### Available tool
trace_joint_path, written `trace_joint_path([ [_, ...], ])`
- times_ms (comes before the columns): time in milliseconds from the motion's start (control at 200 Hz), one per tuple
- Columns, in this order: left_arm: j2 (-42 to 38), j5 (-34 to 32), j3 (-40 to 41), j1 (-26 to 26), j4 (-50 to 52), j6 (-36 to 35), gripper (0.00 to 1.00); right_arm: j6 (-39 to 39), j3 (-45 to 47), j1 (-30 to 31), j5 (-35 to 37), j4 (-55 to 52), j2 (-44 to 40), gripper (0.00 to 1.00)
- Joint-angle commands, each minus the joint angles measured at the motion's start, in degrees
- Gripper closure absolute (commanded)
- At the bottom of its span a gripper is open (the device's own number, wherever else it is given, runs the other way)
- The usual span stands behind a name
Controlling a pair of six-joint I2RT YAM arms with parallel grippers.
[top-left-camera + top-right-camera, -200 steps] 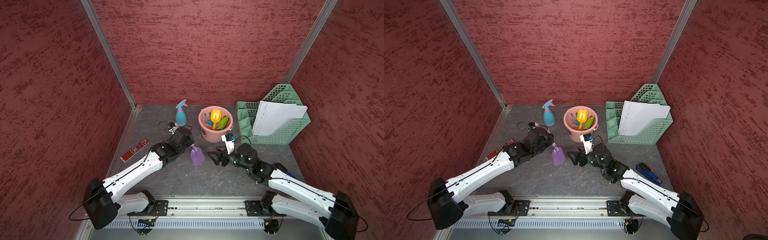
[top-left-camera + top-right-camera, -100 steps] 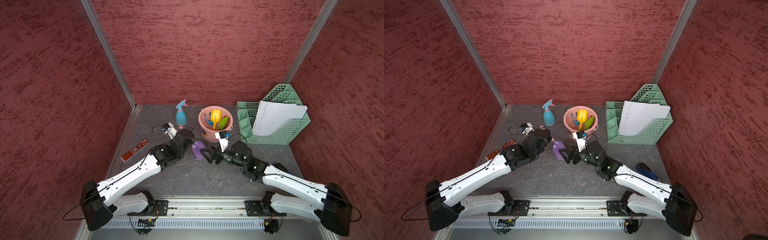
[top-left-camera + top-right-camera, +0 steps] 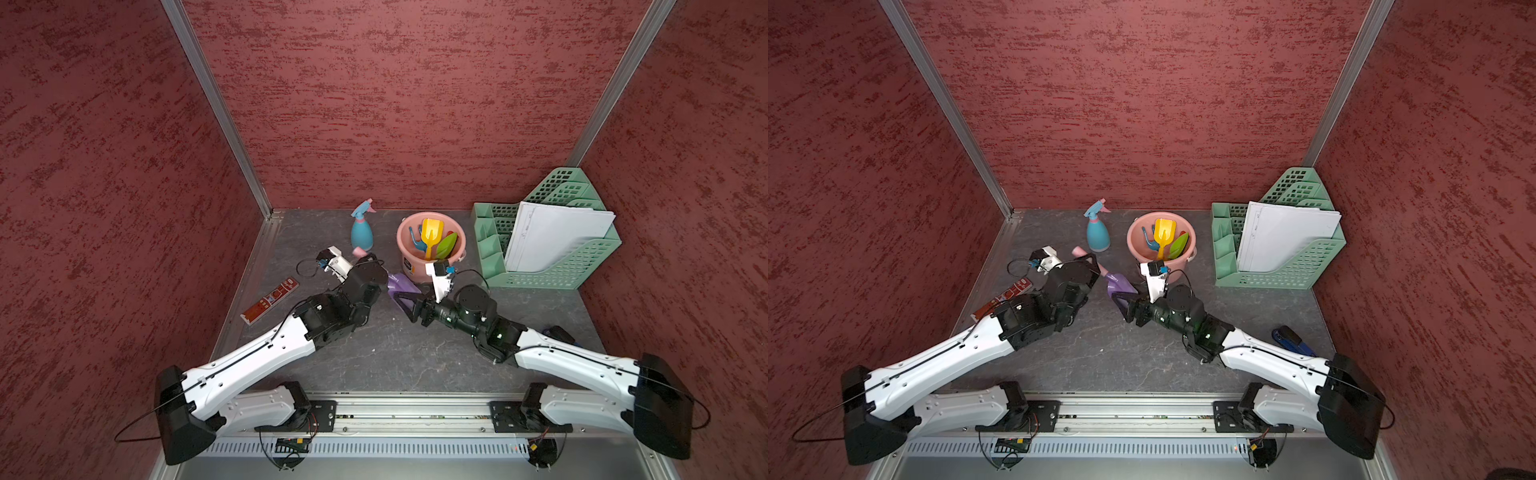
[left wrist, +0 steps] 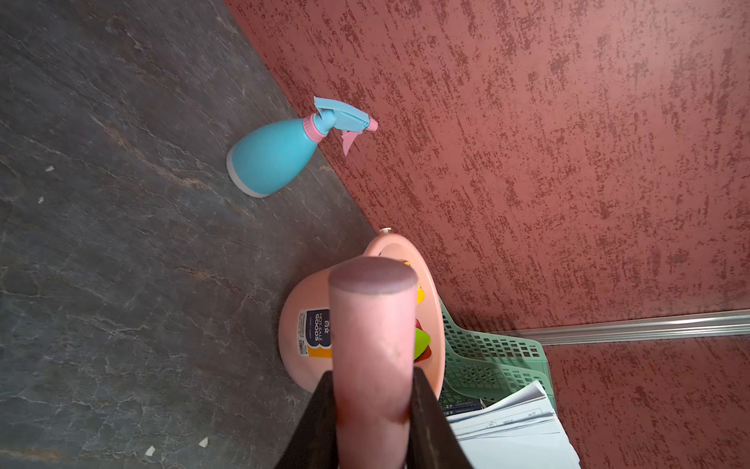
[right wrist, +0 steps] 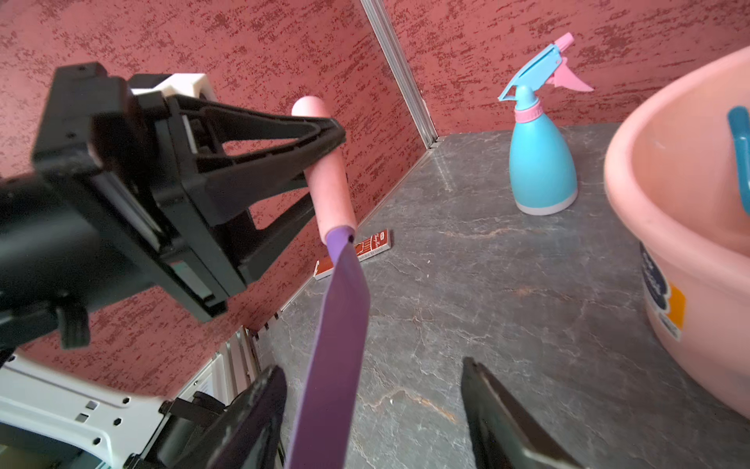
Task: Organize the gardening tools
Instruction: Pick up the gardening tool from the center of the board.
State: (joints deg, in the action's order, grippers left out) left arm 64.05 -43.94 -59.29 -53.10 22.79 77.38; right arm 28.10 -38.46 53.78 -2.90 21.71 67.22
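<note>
The purple scoop (image 3: 402, 283) hangs above the table between the two arms. My left gripper (image 4: 371, 377) is shut on its pink handle (image 4: 371, 325), which the right wrist view shows too (image 5: 329, 178). The purple blade (image 5: 339, 325) slants down between the fingers of my right gripper (image 5: 373, 369), which is open, with gaps on both sides. In both top views that right gripper (image 3: 1122, 305) sits at the blade's tip. A yellow shovel (image 3: 432, 232), green trowel (image 3: 447, 245) and blue claw (image 3: 415, 242) stand in the pink bucket (image 3: 400, 243). The blue spray bottle (image 3: 361, 233) stands left of it.
A mint-green mesh rack (image 3: 540, 270) holding white papers fills the back right corner. A flat red strip (image 3: 270, 301) lies by the left wall. A dark blue object (image 3: 1292, 338) lies beside the right arm. Red walls close three sides.
The left arm lifted the scoop off the table. The right gripper moved left until its fingers straddled the blade, and its jaws have narrowed.
</note>
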Motion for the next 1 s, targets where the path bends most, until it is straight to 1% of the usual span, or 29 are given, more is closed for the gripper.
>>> trace_joint_path([
  [0,-0.9,-2.2,-0.8,-1.1,-2.0,2.0,1.00,-0.1,-2.3,0.9,3.3,3.8,0.6,0.37],
  [180,-1.9,-3.3,0.2,-2.1,-2.2,2.5,1.00,0.6,-1.0,1.3,4.8,6.6,0.5,0.61],
  [285,-2.6,-3.8,0.6,-2.2,-1.9,2.8,1.00,0.9,-1.4,1.3,5.7,5.1,0.4,0.78],
  [406,-2.9,-4.3,0.6,-2.3,-1.2,2.7,1.00,1.2,-1.8,1.3,5.9,4.2,0.6,0.94],
  [476,-3.1,-4.3,0.7,-2.4,-1.3,2.5,1.00,1.3,-2.7,1.4,5.7,2.6,0.8,1.00],
  [556,-3.2,-4.1,0.7,-2.4,-1.3,1.1,1.00,0.6,-3.9,1.3,5.6,-0.3,0.7,1.00],
  [566,-3.2,-4.1,0.7,-2.4,-1.2,0.7,0.98,0.5,-4.2,1.4,5.6,-0.9,0.6,1.00],
  [586,-3.3,-4.0,0.7,-2.3,-1.3,-0.2,0.90,0.0,-4.7,1.4,5.6,-2.4,0.4,1.00],
  [626,-3.5,-3.6,0.5,-2.3,-1.2,-2.8,0.69,-1.0,-5.9,1.3,6.0,-6.0,-0.2,1.00],
  [631,-3.5,-3.5,0.4,-2.2,-1.2,-3.2,0.68,-1.2,-6.1,1.3,6.1,-6.5,-0.3,1.00],
  [651,-3.7,-3.1,0.3,-2.1,-1.1,-5.3,0.56,-1.8,-7.0,1.3,6.5,-8.8,-0.7,1.00],
  [681,-3.9,-2.2,0.0,-1.8,-1.0,-8.1,0.44,-3.0,-8.2,1.4,7.1,-12.5,-1.4,1.00],
  [716,-4.3,-0.7,-0.3,-1.4,-1.0,-12.8,0.33,-4.4,-9.6,1.3,8.1,-16.9,-2.3,1.00],
  [746,-4.7,0.8,-0.7,-0.9,-0.7,-16.4,0.26,-5.7,-11.2,1.4,9.1,-21.1,-3.0,1.00],
  [806,-5.5,3.0,-1.6,-0.4,1.3,-23.7,0.16,-8.7,-15.2,1.3,10.4,-30.5,-4.0,1.00],
  [871,-6.3,5.5,-3.0,0.2,4.9,-30.8,0.08,-11.5,-19.6,1.3,11.7,-39.9,-4.5,1.00],
  [926,-7.1,7.9,-3.9,0.4,6.6,-38.5,0.04,-13.5,-23.2,1.3,12.3,-46.9,-4.6,1.00],
  [996,-8.0,12.6,-4.2,0.4,6.5,-51.1,0.01,-15.8,-28.2,1.3,11.5,-55.6,-4.0,1.00],
])
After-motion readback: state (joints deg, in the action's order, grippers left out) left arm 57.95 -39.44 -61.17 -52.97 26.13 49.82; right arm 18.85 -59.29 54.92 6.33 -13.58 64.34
